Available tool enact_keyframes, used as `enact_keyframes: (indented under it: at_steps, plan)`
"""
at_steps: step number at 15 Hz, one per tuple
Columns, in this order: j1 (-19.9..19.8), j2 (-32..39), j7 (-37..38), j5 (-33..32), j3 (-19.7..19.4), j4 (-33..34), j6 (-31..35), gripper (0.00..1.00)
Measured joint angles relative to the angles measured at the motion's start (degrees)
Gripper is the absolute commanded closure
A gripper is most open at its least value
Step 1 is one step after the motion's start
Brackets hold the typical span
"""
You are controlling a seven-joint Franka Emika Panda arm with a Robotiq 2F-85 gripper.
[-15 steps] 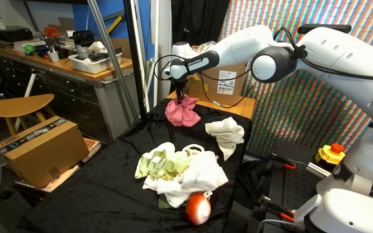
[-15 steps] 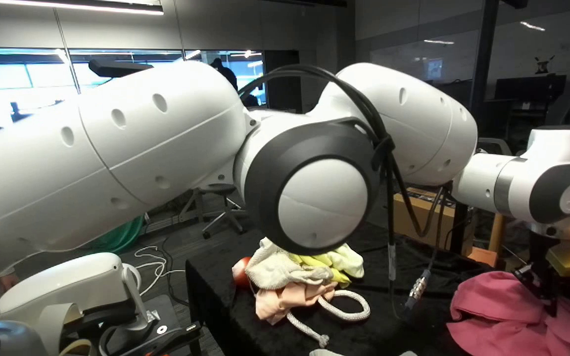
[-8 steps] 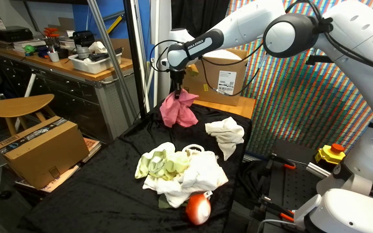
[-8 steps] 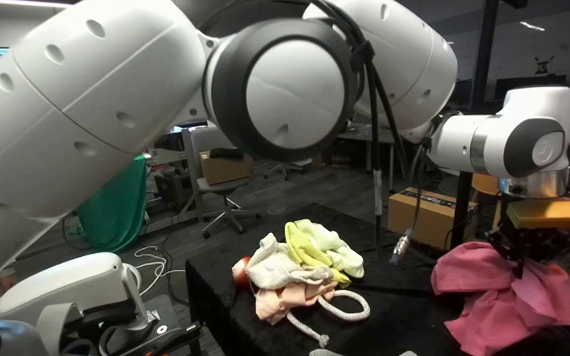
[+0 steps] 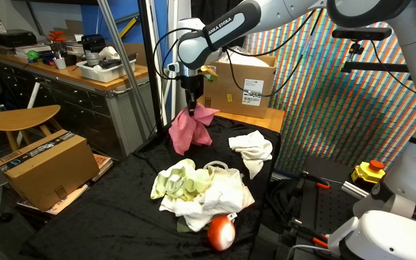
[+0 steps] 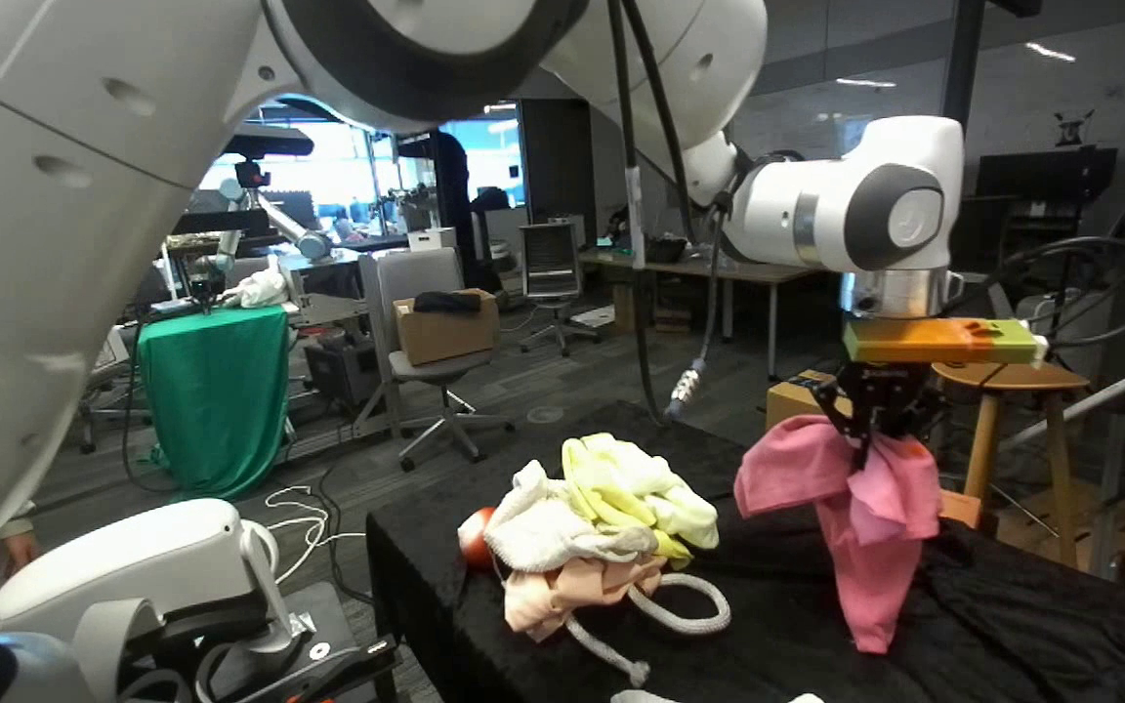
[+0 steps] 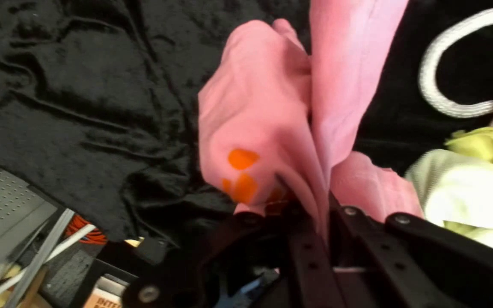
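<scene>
One thin pink cloth (image 5: 182, 126) droops directly beneath the gripper (image 5: 191, 112), which is clamped on a bunched fold, longest tail hanging straight down! And below-right of that pink cloth in an exterior view: a braided white rope loop (image 5: 216, 163), a fuzzy white towel (image 5: 229, 187), then a crumpled off-white cloth (image 5: 254, 150), all on black velvet (image 5: 128, 206).

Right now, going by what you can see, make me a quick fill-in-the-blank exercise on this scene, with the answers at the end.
Of the pink cloth and the red-and-white rounded object, the gripper holds the ____.
In the wrist view, the spots on the pink cloth are ____.
The table cover is ____ in colour.
The round button on the yellow box is ____.

Missing words: pink cloth; orange; black; red.
</scene>
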Motion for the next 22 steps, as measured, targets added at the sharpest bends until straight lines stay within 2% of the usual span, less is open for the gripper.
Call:
enact_keyframes:
  at_steps: [5, 8, 12, 15, 16, 19, 22]
  plan:
    - [7.1, -8.2, 1.7, 0.0, 2.4, -12.3, -0.9, 0.9]
    - [11.3, -10.8, 4.5, 0.0, 3.8, -17.3, -1.4, 0.9]
    - [15.3, -11.1, 8.4, 0.0, 4.5, -19.7, -2.3, 0.91]
    - [16.5, -10.2, 11.2, 0.0, 4.5, -19.9, -2.4, 0.9]
    - [16.6, -9.9, 11.8, 0.0, 4.5, -19.9, -2.4, 0.69]
    - [16.5, -9.4, 12.5, 0.0, 4.5, -20.0, -2.4, 0.5]
    - [16.5, -9.4, 13.1, 0.0, 4.5, -20.5, -2.4, 0.26]
